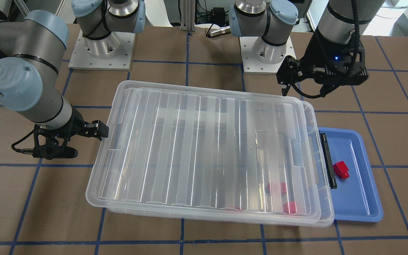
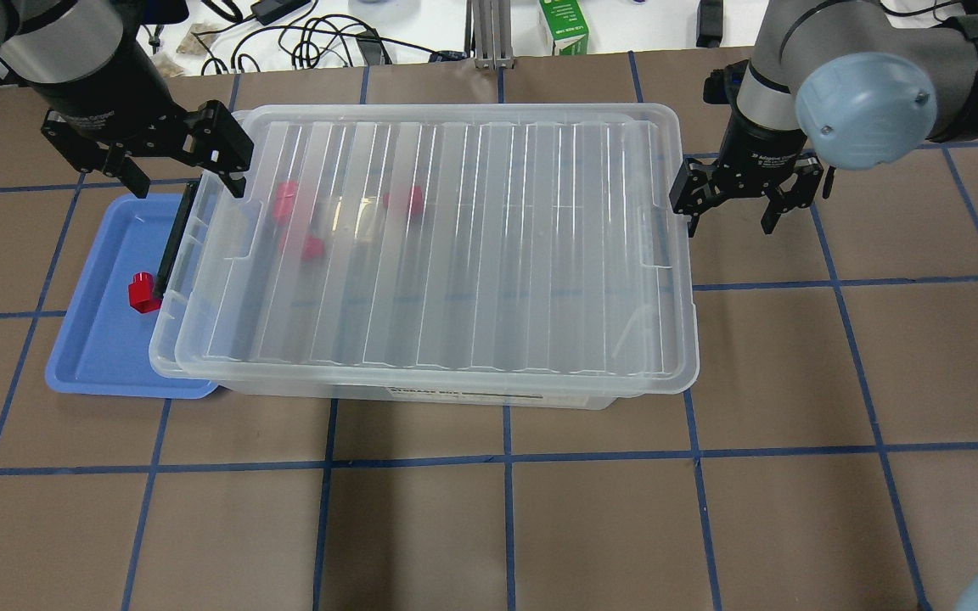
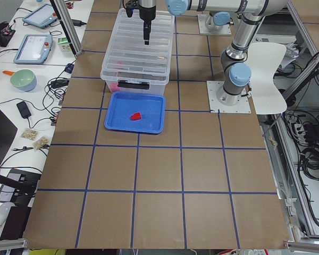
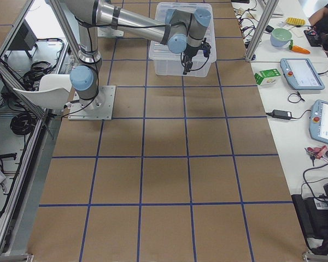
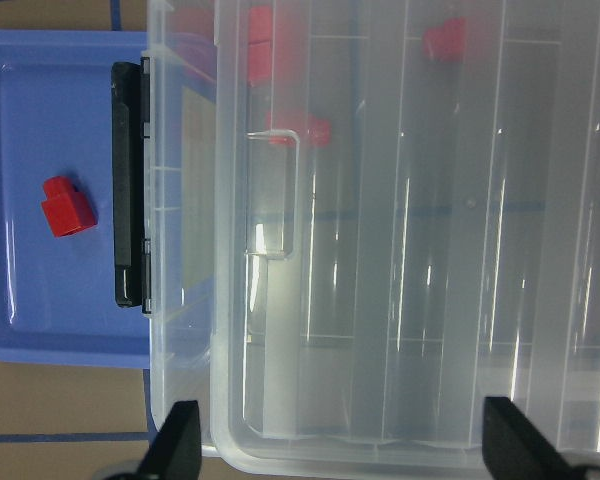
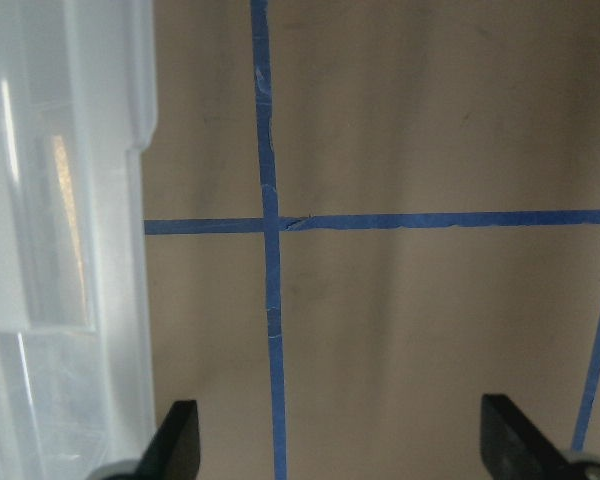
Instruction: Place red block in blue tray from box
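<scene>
Fingers (image 5: 177, 445) of left gripper (image 2: 188, 180): spread wide, empty, above latch end of box (image 2: 455, 255); red block (image 2: 143, 293) lower, beside them, in blue tray (image 2: 98, 356). Right gripper (image 2: 731, 216): wide apart, empty, beside box's far end

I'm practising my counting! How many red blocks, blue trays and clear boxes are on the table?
Small red plastic blocks: 4 (1 in the tray, 3 blurry ones seen through the box lid)
Shallow blue plastic tray: 1
Large clear plastic box with ribbed lid: 1
Total: 6
</scene>
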### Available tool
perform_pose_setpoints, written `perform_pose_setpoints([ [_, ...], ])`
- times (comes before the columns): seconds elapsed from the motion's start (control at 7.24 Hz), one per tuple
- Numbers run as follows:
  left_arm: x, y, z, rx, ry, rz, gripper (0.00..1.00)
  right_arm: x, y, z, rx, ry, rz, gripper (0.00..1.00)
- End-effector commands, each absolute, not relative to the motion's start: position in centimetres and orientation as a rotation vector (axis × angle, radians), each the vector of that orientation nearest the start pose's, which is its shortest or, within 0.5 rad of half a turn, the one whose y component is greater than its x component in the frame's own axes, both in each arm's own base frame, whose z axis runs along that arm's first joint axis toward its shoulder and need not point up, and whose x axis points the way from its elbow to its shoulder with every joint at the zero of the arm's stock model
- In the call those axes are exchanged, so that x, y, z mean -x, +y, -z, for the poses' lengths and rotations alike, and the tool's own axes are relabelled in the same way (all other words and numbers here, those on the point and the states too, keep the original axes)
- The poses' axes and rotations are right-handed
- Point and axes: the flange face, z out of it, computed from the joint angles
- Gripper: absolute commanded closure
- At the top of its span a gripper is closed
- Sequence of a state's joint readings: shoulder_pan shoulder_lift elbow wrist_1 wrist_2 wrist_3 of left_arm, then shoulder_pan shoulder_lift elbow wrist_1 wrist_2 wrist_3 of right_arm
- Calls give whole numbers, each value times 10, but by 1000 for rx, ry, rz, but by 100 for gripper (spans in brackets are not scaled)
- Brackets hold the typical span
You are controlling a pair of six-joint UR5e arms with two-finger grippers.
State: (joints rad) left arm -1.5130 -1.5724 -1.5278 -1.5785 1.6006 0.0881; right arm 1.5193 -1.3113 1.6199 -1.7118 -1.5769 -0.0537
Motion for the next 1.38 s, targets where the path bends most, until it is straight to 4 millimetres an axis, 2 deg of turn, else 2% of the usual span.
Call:
perform_pose_setpoints([
  [0.0,102,-501,-508,-47,3102,51,0,-109,-570,-338,20,3127,-265,0],
  [0.14,102,-504,-506,-49,3100,43,0,-116,-570,-339,32,3111,-260,0],
  [0.41,103,-510,-505,-47,3110,68,0,-115,-573,-344,32,3113,-241,0],
  [0.55,103,-510,-504,-49,3111,73,0,-112,-578,-372,23,3121,-153,0],
  [0.69,103,-509,-506,-58,3103,79,0,-103,-584,-422,3,3132,-10,0],
  [0.83,104,-508,-507,-54,3106,82,0,-105,-587,-450,27,3130,72,0],
  [0.97,104,-508,-506,-56,3109,80,0,-115,-575,-464,32,3132,63,0],
  [1.11,104,-509,-505,-51,3111,78,0,-116,-553,-481,34,3138,3,0],
  [1.24,104,-508,-506,-51,3109,80,0,-115,-540,-491,31,3148,12,0],
])
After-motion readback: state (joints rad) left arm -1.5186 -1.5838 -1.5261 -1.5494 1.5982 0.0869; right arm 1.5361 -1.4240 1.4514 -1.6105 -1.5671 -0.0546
